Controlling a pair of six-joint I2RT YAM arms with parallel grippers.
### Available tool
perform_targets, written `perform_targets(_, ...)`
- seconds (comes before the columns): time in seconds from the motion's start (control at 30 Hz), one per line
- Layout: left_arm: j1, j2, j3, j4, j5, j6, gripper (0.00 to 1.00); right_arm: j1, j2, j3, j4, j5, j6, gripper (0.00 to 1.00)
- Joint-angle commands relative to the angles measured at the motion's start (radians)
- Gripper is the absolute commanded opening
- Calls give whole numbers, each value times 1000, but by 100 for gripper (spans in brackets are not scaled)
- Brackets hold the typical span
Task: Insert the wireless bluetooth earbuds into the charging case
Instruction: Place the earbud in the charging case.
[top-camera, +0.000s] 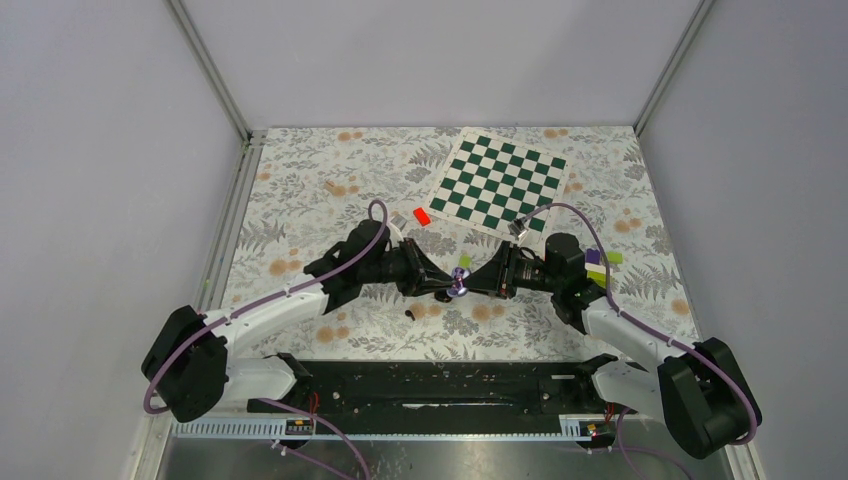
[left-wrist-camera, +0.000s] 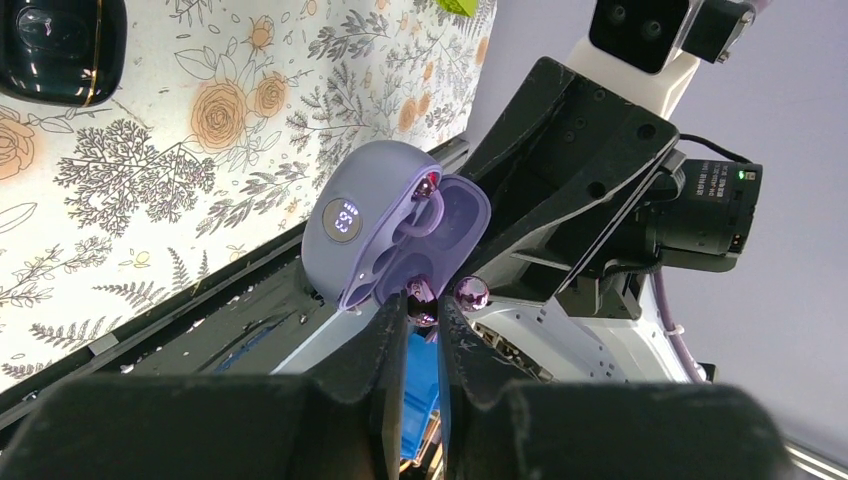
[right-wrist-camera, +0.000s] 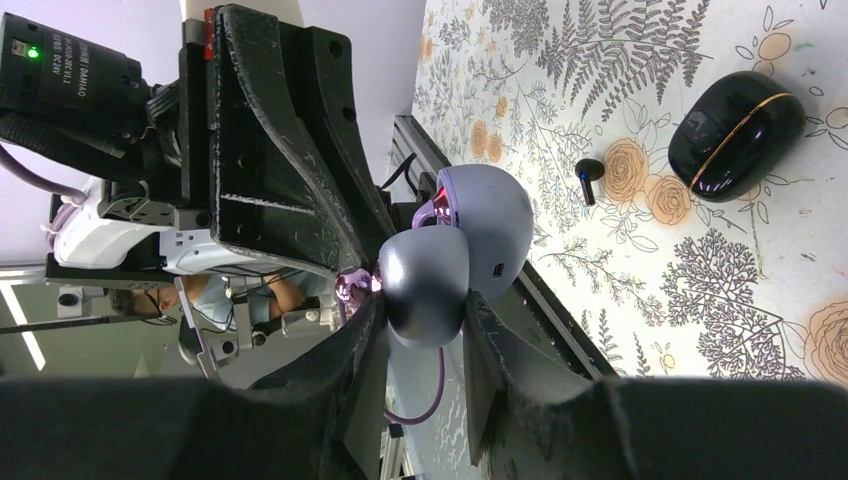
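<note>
Charging case, lilac and hinged open, is held above the floral table where both arms meet, seen from above; left wrist view: left gripper, nearly closed, pinches a shiny purple earbud at the case's lower socket, while a second earbud looks already seated; right wrist view: right gripper clamps the case's shell; one insertion apparently remains.

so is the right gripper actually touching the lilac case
touching: the right wrist view shows the right gripper with a finger pressed against each side of the open lilac case
</note>
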Motion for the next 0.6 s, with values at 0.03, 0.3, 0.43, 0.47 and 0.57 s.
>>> perform_targets(0.03,11,-12,-38,106,18,-80,0,-2,-20,0,99,-6,20,0)
perform_targets(0.3,20,-10,-63,152,35,-111,0,-2,-8,-18,159,-9,56,0)
perform_targets(0.43,29,-2,-89,207,63,-141,0,-5,-4,-23,181,-10,72,0)
perform_targets(0.47,29,-3,-96,218,65,-146,0,-7,-4,-23,178,-7,71,0)
perform_targets(0.57,31,-7,-105,232,69,-152,0,-18,2,-24,162,-8,62,0)
